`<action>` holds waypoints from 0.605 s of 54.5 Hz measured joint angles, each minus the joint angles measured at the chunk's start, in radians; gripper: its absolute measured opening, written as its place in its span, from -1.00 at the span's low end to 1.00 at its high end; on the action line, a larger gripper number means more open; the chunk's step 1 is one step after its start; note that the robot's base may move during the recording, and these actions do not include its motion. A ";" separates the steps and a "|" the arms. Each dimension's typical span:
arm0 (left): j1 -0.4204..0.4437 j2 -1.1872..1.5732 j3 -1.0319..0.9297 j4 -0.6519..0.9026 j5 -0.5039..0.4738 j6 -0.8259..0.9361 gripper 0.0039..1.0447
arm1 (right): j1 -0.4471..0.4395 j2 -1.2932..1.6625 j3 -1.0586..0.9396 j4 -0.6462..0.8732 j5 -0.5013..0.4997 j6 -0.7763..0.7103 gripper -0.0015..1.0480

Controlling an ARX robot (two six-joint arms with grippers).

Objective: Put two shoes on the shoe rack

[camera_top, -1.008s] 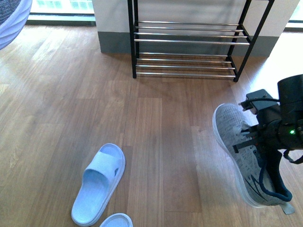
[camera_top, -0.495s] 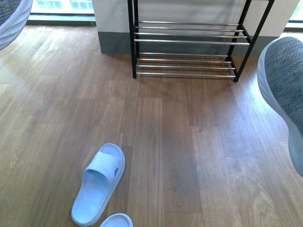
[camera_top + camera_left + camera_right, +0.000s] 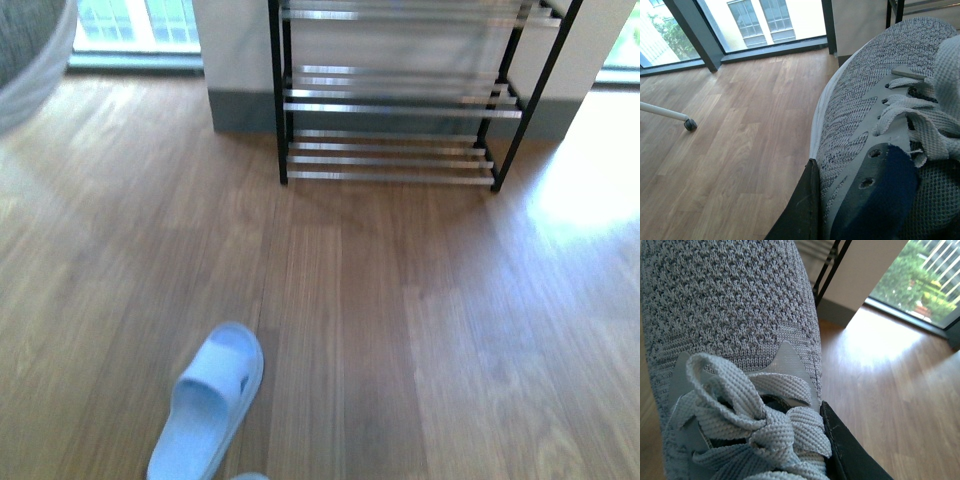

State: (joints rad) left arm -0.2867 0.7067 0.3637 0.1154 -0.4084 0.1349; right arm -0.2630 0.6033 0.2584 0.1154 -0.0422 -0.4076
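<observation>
The shoe rack [image 3: 395, 110], a black frame with chrome rods, stands against the wall straight ahead. In the left wrist view, my left gripper [image 3: 835, 215] is shut on a grey knit sneaker [image 3: 865, 95]. One black finger [image 3: 800, 210] presses its outer side by the navy collar. That sneaker's white sole edge [image 3: 30, 60] shows at the front view's upper left corner. In the right wrist view, my right gripper [image 3: 805, 450] is shut on the other grey sneaker [image 3: 735, 305], with a black finger [image 3: 845, 450] beside its laces. This shoe is out of the front view.
A pale blue slipper [image 3: 205, 405] lies on the wood floor at the lower left, and the tip of a second one [image 3: 250, 477] shows at the bottom edge. A white leg with a caster [image 3: 689, 124] stands near the windows. A rack leg [image 3: 832, 265] shows past the right sneaker's toe.
The right sneaker rose from the floor at the right, filled the right edge, then left the front view. The view shifted: rack and slipper sit lower and a higher rack tier shows.
</observation>
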 joint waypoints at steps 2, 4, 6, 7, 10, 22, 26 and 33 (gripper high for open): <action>0.000 0.000 0.000 0.000 0.000 0.000 -0.98 | 0.000 -0.018 0.000 0.000 0.000 0.002 -0.97; 0.000 0.000 0.000 0.000 0.000 0.000 -0.98 | 0.000 -0.027 0.002 0.000 -0.001 0.004 -0.97; 0.000 0.000 0.000 0.000 0.000 0.000 -0.98 | 0.000 -0.031 0.003 0.000 -0.001 0.005 -0.97; 0.000 0.000 0.000 0.000 0.000 0.000 -0.98 | 0.000 -0.031 0.003 0.000 -0.001 0.006 -0.97; 0.000 0.000 0.000 0.000 0.000 0.000 -0.98 | 0.000 -0.029 0.003 0.000 0.000 0.008 -0.97; 0.000 0.000 0.000 0.000 0.000 0.000 -0.98 | 0.000 -0.028 0.002 0.000 0.000 0.011 -0.97; 0.000 0.000 0.000 0.000 0.000 0.000 -0.98 | 0.000 -0.028 0.002 0.000 0.000 0.011 -0.97; 0.000 0.000 0.000 0.000 0.000 0.000 -0.98 | 0.000 -0.028 0.002 0.000 0.000 0.012 -0.97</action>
State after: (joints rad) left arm -0.2867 0.7071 0.3637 0.1154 -0.4080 0.1349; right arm -0.2634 0.5751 0.2604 0.1158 -0.0425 -0.3954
